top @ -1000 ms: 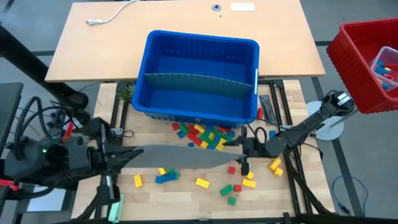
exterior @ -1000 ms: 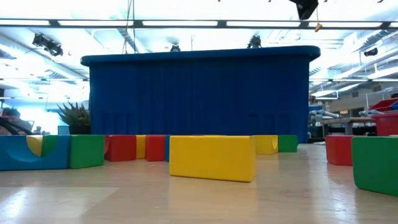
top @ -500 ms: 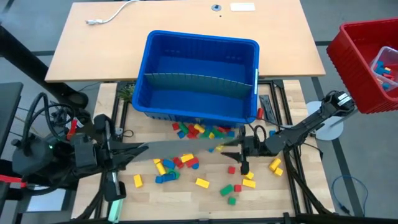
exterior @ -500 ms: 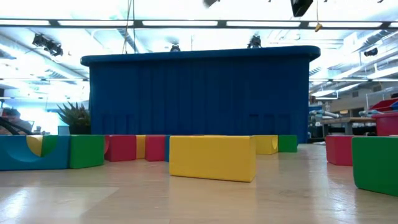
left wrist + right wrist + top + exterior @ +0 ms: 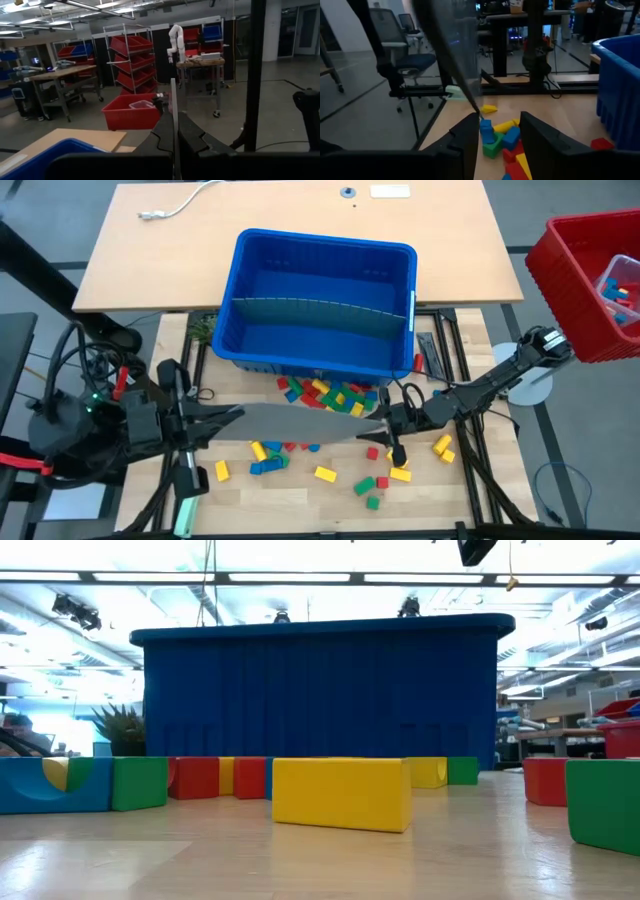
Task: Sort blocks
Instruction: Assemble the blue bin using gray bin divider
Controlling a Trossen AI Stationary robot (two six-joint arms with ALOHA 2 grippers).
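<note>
The blocks — small rectangular bricks in red, yellow, green and blue — are scattered flat on the counter. A dense cluster is located just beside the front wall of the blue bin; looser pieces — yellow, blue, green, red — are spread farther out.

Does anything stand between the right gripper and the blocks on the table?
Yes. A grey panel, clamped in the left gripper, stretches across above the blocks to the right gripper, hiding some of them.
</note>
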